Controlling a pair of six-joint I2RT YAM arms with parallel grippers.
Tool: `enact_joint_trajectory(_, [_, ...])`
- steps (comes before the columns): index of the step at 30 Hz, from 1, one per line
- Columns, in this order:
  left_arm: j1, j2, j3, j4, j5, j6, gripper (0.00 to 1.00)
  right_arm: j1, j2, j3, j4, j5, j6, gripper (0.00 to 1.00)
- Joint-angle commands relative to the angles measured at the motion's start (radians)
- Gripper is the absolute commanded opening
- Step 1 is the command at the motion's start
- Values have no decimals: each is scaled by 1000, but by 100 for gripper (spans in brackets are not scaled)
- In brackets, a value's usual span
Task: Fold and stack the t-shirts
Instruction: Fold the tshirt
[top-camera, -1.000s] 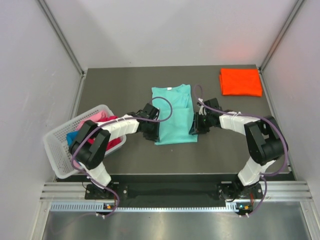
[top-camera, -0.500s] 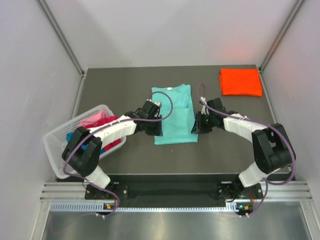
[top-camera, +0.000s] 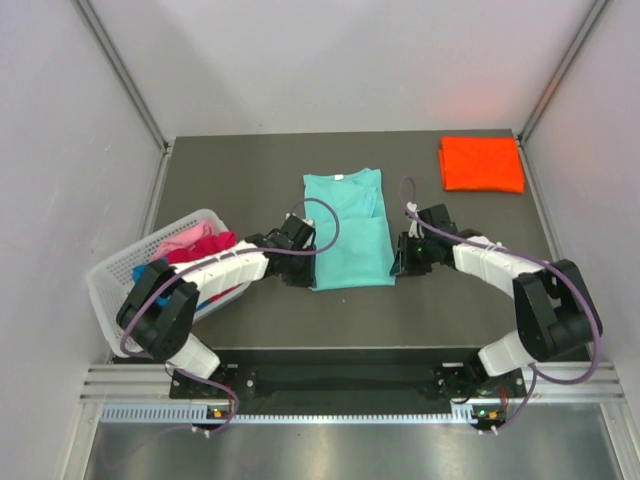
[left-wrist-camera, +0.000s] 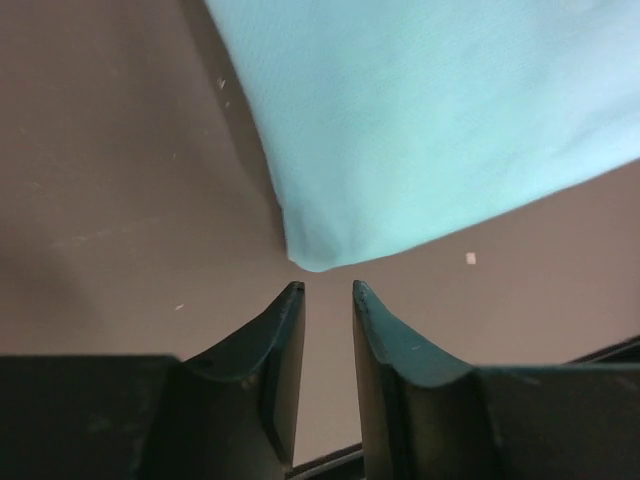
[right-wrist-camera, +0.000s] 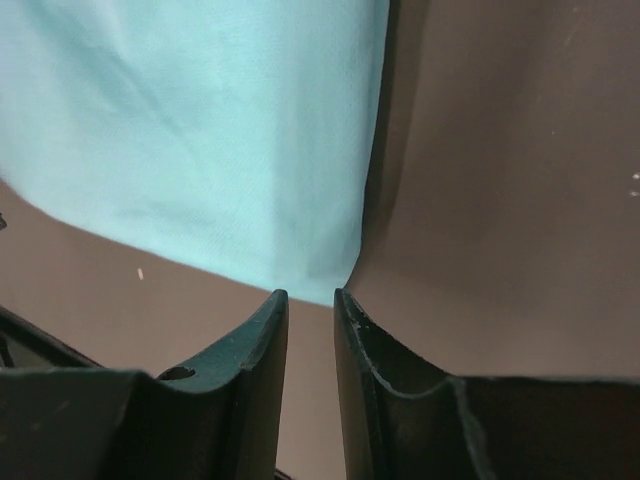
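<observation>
Left claw (left-wrist-camera: 325, 288) is sitting narrowly parted, gripping nothing, with a corner of the teal t-shirt (left-wrist-camera: 430, 130) lying just ahead of its tips. Right claw (right-wrist-camera: 310, 293) is doing likewise. Left of the left claw, 1 basket (top-camera: 108, 300) is holding pink, magenta-red and blue shirts (top-camera: 203, 247).

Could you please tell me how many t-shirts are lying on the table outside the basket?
2: the teal t-shirt partly folded at the centre, and the orange t-shirt folded in the far right corner. Others lie bunched in the basket, partly hidden.
</observation>
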Motion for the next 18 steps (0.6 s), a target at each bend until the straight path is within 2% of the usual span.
enact_joint_trajectory(1, [-2, -112, 82, -50, -27, 12, 32, 10, -104, 6, -34, 28, 1, 26])
enact_joint_trajectory(4, [4, -161, 54, -42, -7, -17, 37, 8, -147, -23, -37, 43, 20, 31])
enact_joint_trajectory(9, [29, -180, -51, 68, 83, -74, 40, 8, -169, -80, 27, 60, 103, 40])
enact_joint_trajectory(18, [58, -135, -174, 220, 106, -131, 45, 10, -129, -167, 152, 73, 173, 44])
